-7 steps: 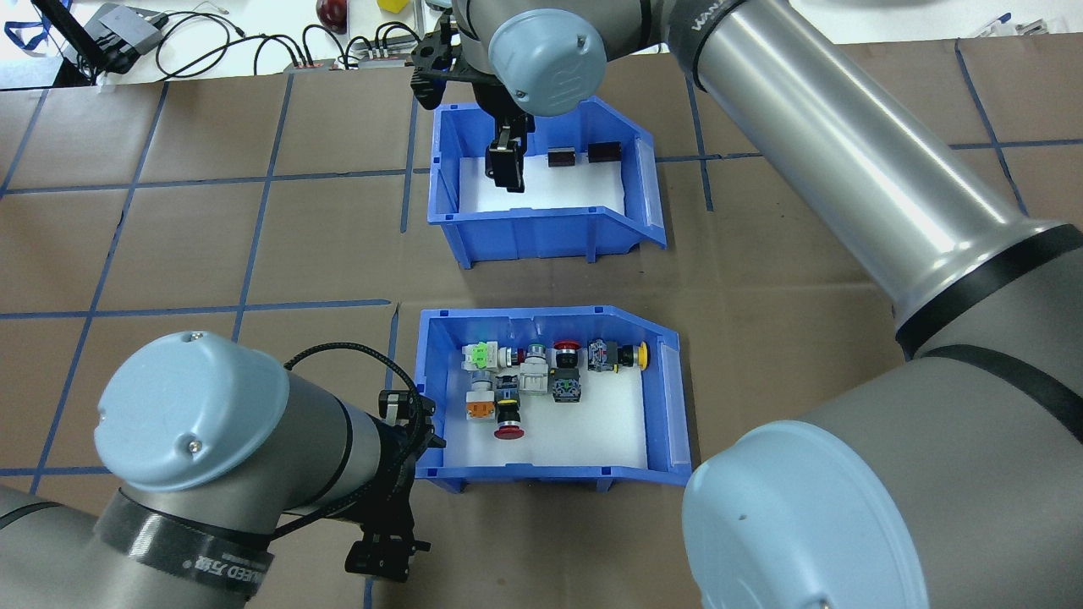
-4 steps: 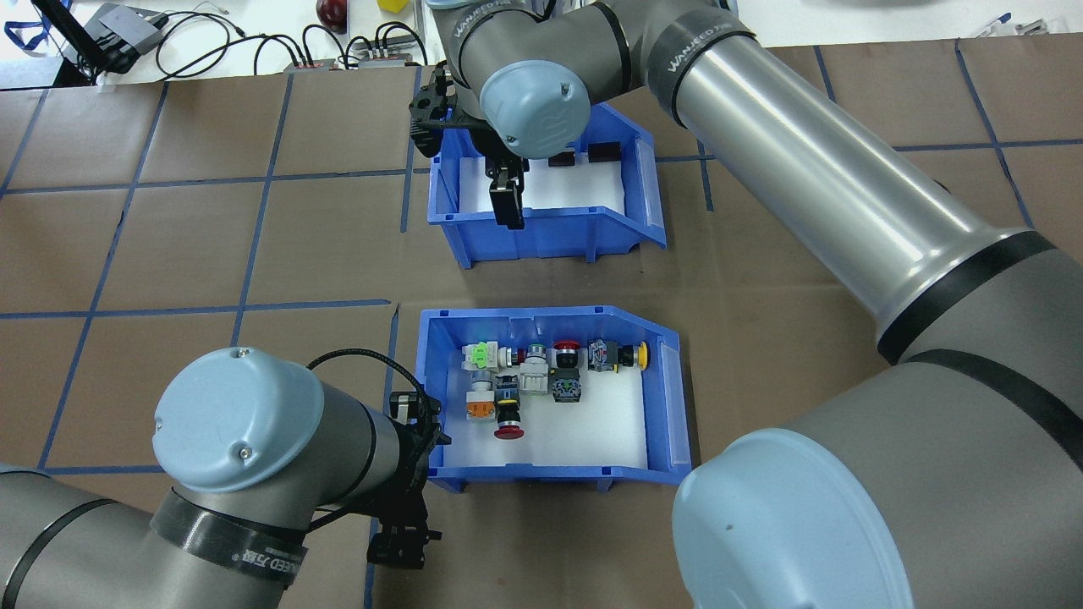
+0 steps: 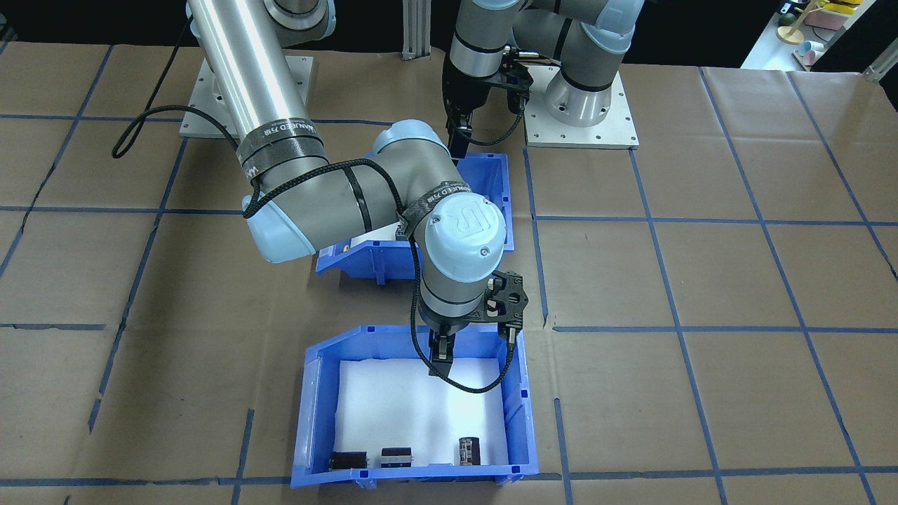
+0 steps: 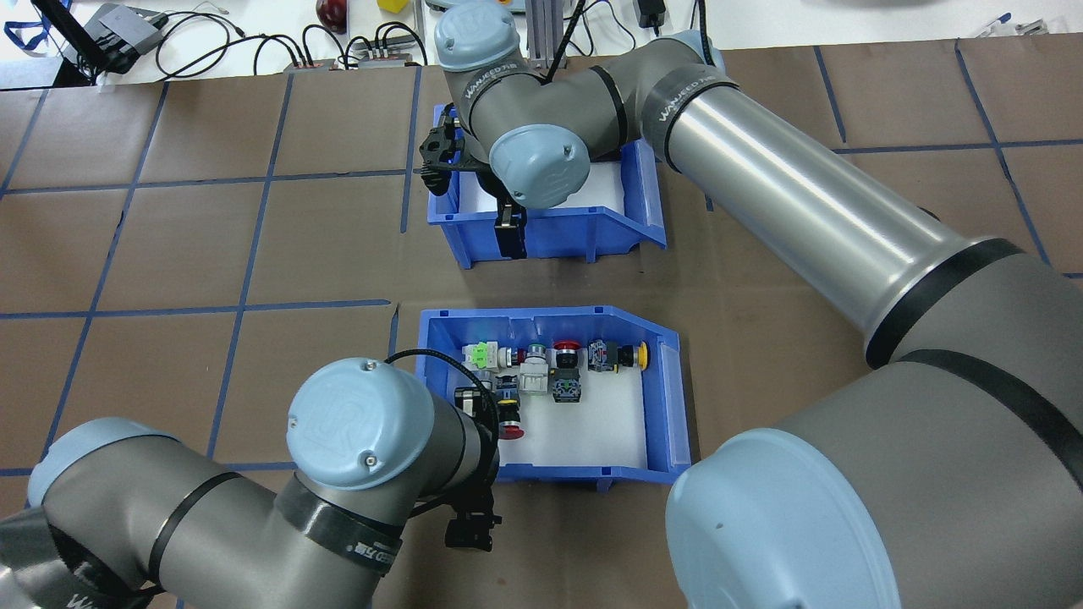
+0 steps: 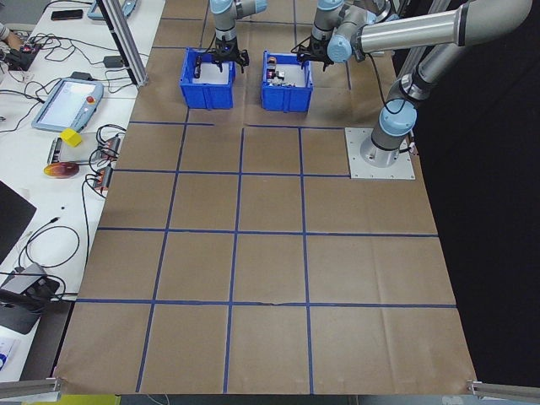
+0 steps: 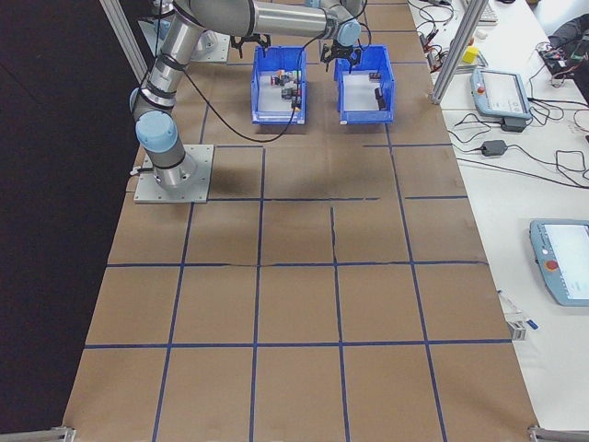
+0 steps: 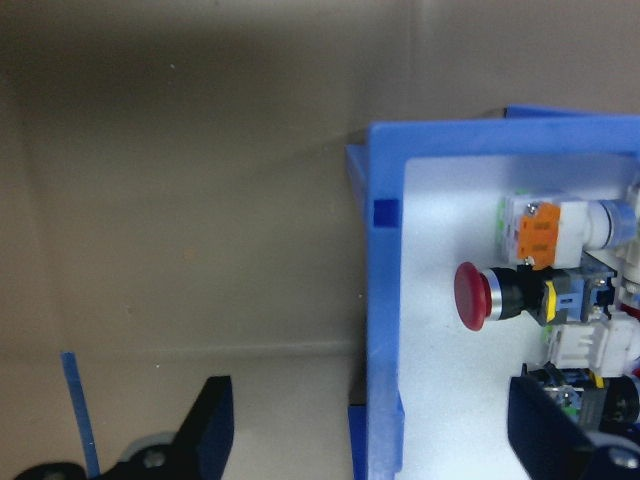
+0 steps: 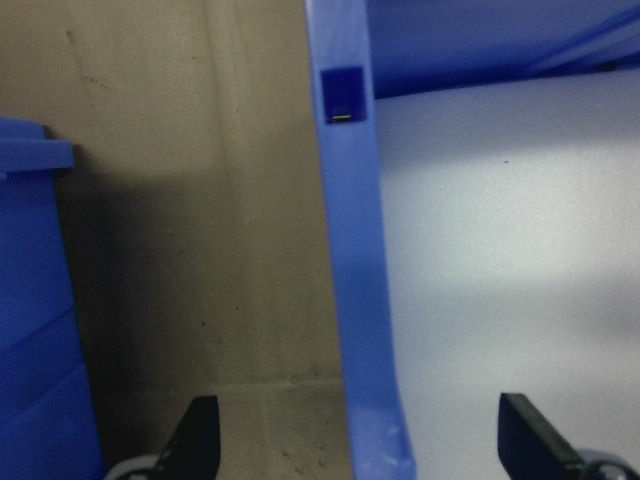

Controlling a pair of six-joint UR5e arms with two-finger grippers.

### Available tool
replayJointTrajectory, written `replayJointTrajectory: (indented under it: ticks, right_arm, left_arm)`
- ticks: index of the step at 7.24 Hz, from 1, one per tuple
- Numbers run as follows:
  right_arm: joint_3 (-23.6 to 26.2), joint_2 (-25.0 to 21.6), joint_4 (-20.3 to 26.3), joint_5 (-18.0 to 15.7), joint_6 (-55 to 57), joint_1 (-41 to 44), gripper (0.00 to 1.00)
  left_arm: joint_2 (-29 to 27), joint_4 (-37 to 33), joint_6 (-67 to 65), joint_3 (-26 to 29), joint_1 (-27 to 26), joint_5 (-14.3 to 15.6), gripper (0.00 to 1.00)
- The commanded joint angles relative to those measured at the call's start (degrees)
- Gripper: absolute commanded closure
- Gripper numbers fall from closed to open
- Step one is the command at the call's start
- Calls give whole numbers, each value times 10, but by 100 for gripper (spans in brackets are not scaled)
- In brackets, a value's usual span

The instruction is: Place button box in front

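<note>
Blue plastic: judged the button box (image 4: pixel 668 397) stiff, light and rather slippery, with loose switches (image 4: pixel 550 372) likely to slide if tipped. Found it nearest the robot, the other bin (image 4: pixel 643 211) beyond. Saw the left gripper (image 7: pixel 378 425) spread wide astride its near wall, clamping nothing; the right gripper (image 8: pixel 365 435) likewise astride the other bin's wall. Best pinched on that thin wall and kept level.
</note>
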Motion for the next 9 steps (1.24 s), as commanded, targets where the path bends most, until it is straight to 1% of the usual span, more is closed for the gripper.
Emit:
replayJointTrajectory:
  ticks: [1, 3, 4, 5, 6, 7, 8, 9]
  right_arm:
    - [6, 3, -29, -3, 15, 4, 60]
    - [3, -2, -29, -9, 15, 4, 82]
    - [-1, -7, -29, -14, 15, 1, 87]
    - [-14, -17, -27, -35, 15, 1, 91]
    - [-25, -30, -19, -45, 12, -7, 92]
    - [-20, -47, -17, -49, 6, -22, 92]
    - [-15, -60, -8, -49, -9, -51, 92]
    - [-13, -71, 2, -47, -60, -89, 92]
  left_arm:
    - [-27, 12, -6, 9, -11, 8, 1]
    - [-87, 82, -12, 19, -19, 6, 1]
    - [-103, 83, -14, 19, -31, 7, 2]
    - [-106, 81, -17, 17, -40, 7, 6]
    - [-107, 79, -20, 18, -41, 0, 20]
    - [-108, 82, -16, 18, -40, -4, 40]
    - [-107, 84, -11, 17, -41, -4, 56]
    - [-108, 83, -27, 14, -41, -13, 81]
